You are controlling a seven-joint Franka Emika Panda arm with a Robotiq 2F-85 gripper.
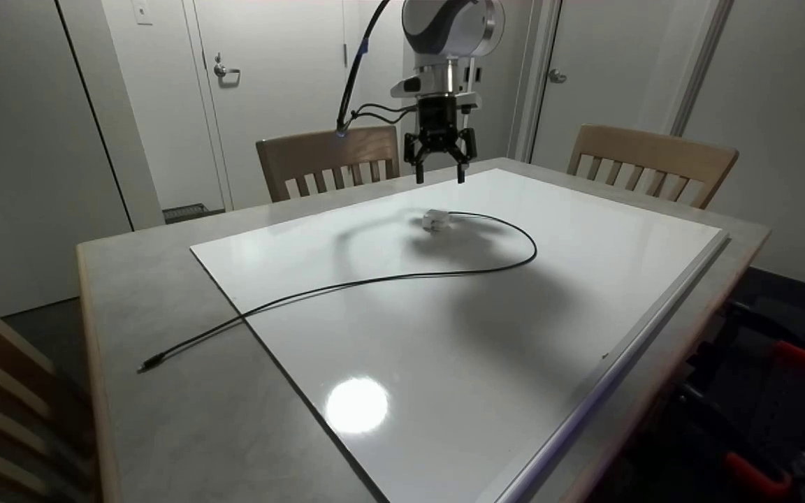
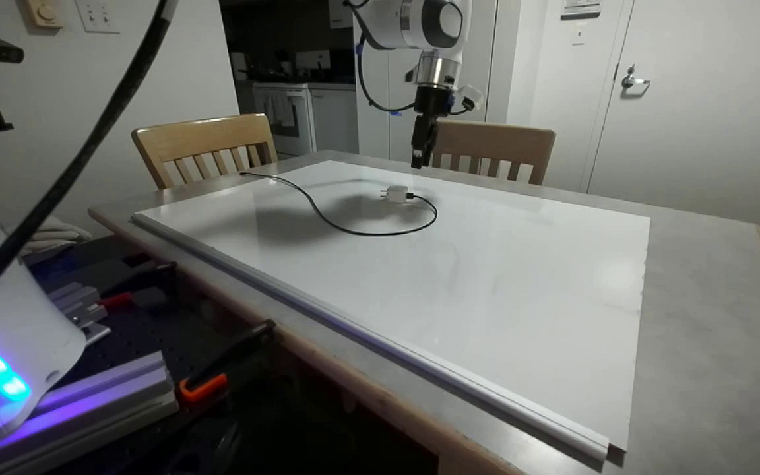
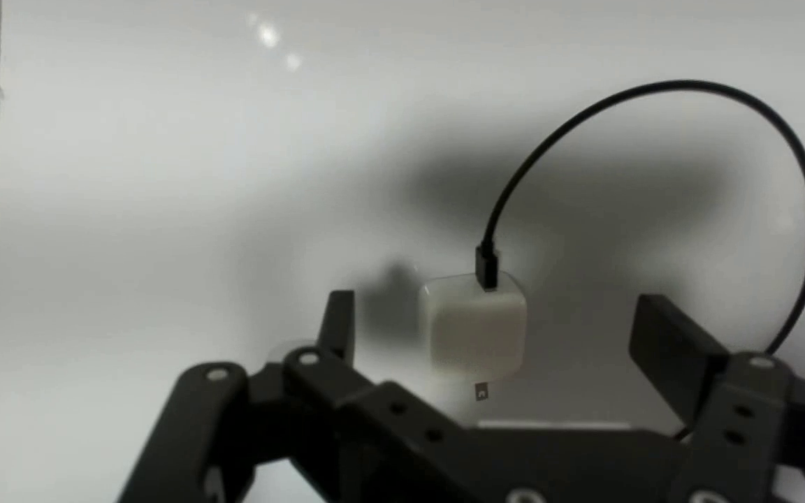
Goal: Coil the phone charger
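Observation:
The phone charger's thin black cable lies in one wide open curve over the white board. Its loose end plug rests on the table past the board's edge. At the opposite end, a white adapter block sits on the board with the cable plugged into it and its prongs showing. My gripper hangs well above the adapter, fingers pointing down and wide apart. In the wrist view the adapter appears between the spread fingers, below them and untouched. Nothing is held.
The white board covers much of the grey table and has a raised metal rail along one side. Wooden chairs stand around the table. Orange-handled clamps sit beside the robot base.

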